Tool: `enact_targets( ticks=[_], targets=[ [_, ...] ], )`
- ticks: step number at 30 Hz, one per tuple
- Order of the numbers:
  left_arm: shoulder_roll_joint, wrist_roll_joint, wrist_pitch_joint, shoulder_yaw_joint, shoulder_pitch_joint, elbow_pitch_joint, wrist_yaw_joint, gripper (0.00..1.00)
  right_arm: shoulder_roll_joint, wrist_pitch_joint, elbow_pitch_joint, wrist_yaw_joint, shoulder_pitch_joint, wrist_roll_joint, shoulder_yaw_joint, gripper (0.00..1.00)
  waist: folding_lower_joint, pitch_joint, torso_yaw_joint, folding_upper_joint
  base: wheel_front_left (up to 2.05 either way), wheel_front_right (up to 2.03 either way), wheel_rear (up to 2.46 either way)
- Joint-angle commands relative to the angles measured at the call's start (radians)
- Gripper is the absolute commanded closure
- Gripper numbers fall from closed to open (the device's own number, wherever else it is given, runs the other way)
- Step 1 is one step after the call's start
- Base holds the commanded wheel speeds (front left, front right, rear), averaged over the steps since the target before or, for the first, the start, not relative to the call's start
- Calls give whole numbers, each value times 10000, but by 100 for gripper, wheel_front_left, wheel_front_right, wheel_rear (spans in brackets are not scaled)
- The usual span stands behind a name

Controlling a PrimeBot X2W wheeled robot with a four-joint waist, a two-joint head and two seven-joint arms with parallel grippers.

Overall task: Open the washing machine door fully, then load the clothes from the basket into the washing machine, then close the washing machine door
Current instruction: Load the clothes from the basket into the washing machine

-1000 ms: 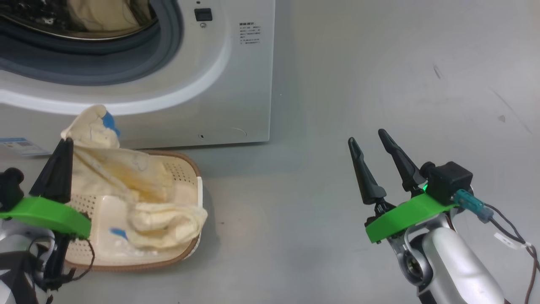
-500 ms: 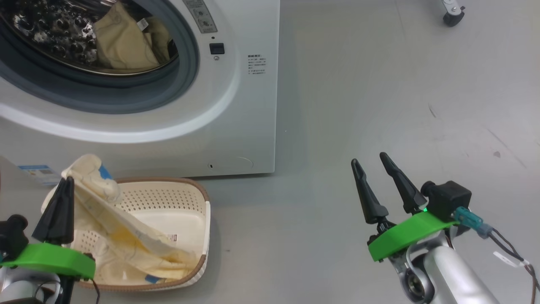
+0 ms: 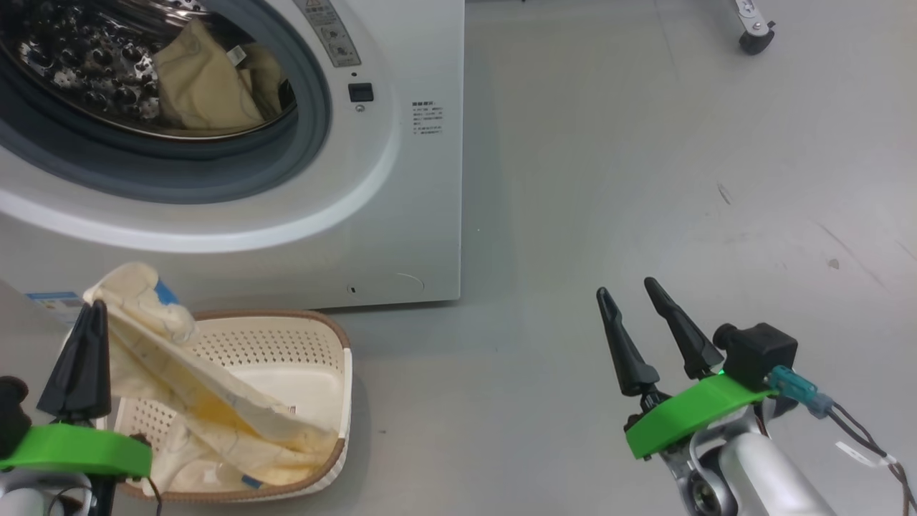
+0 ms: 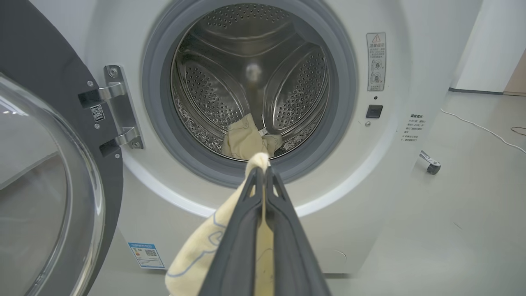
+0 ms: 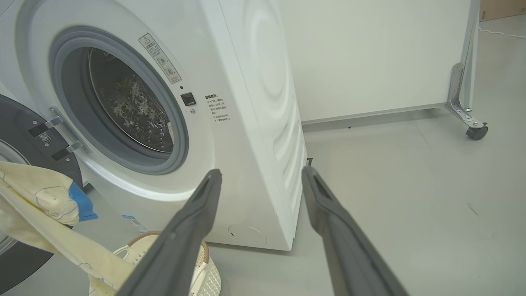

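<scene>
- Lift of the clothes [image 3: 188, 376] had progressed: bunched in the basket [image 3: 286, 342] a second before, now drawn upward, tail trailing inside.
- Grip: the left gripper [image 3: 92, 307] clamped the top fold; the right gripper [image 3: 625, 288] stood wide, empty.
- Ahead, the washing machine [image 3: 412, 186] stood open: loading judged next.

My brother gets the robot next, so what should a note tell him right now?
Left hand: shut on a cream garment, raised before the open drum; its tail trails into the basket.
Right hand: open, empty, over the floor right of the washing machine.
Done: washing machine door open; another garment lies in the drum.
To do: put the held garment in, check the basket, close the door.
</scene>
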Motion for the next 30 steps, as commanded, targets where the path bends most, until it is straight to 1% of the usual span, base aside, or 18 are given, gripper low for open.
enact_targets(
  ticks=[1, 6, 12, 17, 20, 21, 26, 27, 28, 30],
  targets=[
    [331, 147, -110, 543, -442, -376, -66, 100, 28, -95, -357, 2, -259, -3, 184, 0, 1, 105, -51, 0, 0, 0, 0],
    [469, 135, -110, 818, -869, -560, -142, 100, 28, -95, -527, 2, -377, -2, 184, 0, 1, 622, -274, 0, 0, 0, 0],
    [934, -276, -110, 1039, -1894, -499, -211, 100, 28, -95, -762, 2, -566, -15, 148, 0, 1, 1463, -615, 0, 0, 0, 0],
    [1659, -677, -110, 1036, -3172, -378, -234, 100, 28, -95, -1025, 2, -778, -62, 109, 0, 1, 2316, -878, 0, 0, 0, 0],
    [2184, -1041, -110, 846, -4096, -192, -237, 100, 28, -95, -1177, 2, -906, -58, 115, 0, 1, 2855, -1044, 0, 0, 0, 0],
    [2604, -1227, -110, 681, -4681, -49, -238, 100, 28, -95, -1264, 2, -983, -40, 165, 0, 1, 3207, -1189, 0, 0, 0, 0],
    [3562, -1813, -110, -73, -6274, 543, -240, 100, 28, -95, -1563, 2, -1142, 41, 279, 0, 1, 4070, -1615, 0, 0, 0, 0],
    [3719, -1954, -110, -258, -6580, 630, -240, 100, 28, -95, -1625, 2, -1154, 48, 246, 0, 1, 4235, -1663, 0, 0, 0, 0],
    [3719, -1954, -110, -258, -6580, 630, -240, 100, 28, -95, -1625, 2, -1154, 48, 246, 0, 1, 4235, -1663, 0, 0, 0, 0],
    [4033, -2198, -109, -714, -7176, 825, -240, 100, 28, -95, -1717, 2, -1161, 45, 238, 0, 1, 4543, -1753, 0, 0, 0, 0]
  ],
)
